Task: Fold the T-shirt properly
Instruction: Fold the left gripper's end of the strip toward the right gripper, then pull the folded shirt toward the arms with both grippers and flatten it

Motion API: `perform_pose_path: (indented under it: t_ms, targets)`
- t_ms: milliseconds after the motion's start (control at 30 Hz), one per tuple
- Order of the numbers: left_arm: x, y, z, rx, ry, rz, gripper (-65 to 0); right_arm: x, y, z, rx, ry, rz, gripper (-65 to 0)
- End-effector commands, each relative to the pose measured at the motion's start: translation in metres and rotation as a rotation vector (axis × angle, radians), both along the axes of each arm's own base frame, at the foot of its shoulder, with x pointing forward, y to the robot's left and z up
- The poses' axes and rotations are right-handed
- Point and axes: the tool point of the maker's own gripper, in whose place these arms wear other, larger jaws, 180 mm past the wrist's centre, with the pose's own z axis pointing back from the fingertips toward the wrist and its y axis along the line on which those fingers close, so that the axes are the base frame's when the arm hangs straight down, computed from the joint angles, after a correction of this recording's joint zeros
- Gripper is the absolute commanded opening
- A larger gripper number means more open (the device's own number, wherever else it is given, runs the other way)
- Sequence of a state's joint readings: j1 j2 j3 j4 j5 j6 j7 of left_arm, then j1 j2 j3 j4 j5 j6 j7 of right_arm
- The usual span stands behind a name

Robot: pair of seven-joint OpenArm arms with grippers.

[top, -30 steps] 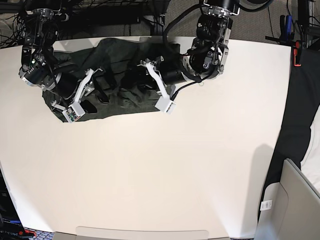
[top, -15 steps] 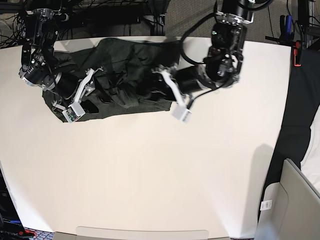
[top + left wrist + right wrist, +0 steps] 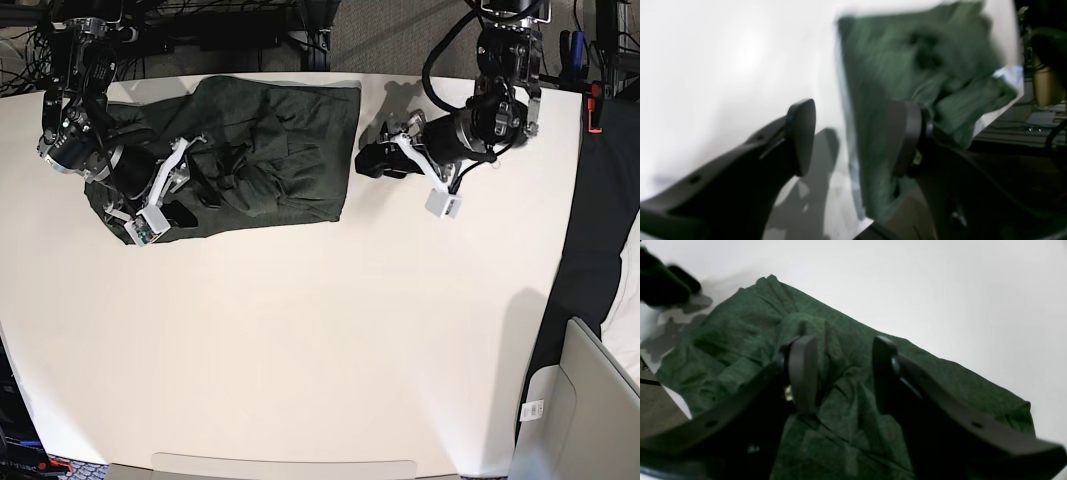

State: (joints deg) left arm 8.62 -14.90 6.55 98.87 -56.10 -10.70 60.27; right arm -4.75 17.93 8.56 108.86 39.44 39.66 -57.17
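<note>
The dark olive-green T-shirt (image 3: 250,150) lies rumpled at the table's back left, with a straight right edge. My right gripper (image 3: 203,182) is open well above the shirt's left end. In the right wrist view the gripper (image 3: 843,373) has folds of the shirt (image 3: 750,330) under and between its fingers, and nothing is pinched. My left gripper (image 3: 377,160) is open at the shirt's right edge. In the blurred left wrist view the gripper (image 3: 853,138) has one finger over bare table and the other over the shirt (image 3: 900,60).
The white table (image 3: 320,340) runs forward and right of the shirt. Cables and stands crowd the back edge (image 3: 250,40). A grey bin (image 3: 590,410) stands off the table's front right corner. Clamps (image 3: 592,95) sit at the back right corner.
My left gripper has swung right, off the shirt's middle to its right edge. The shirt's right part now lies spread flatter. The right arm has not moved.
</note>
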Motion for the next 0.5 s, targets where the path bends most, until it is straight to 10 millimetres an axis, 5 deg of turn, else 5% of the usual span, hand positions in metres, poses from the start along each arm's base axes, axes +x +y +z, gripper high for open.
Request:
perform_pose_path:
  t_ms: [0, 133, 467]
  targets:
    - [0.010, 0.000, 0.008, -0.023, -0.028, 0.011, -32.3, 0.007, 0.000, 0.016, 0.017, -0.058, 0.008, -40.3]
    - [0.002, 0.003, -0.009, -0.025, 0.023, 0.028, -32.3, 0.008, -0.007, 0.017, 0.015, -0.060, -0.015, -40.3]
    - [-0.002, -0.023, -0.015, -0.101, 0.067, 0.040, -32.3, 0.008, -0.008, 0.018, 0.017, -0.062, -0.021, -40.3]
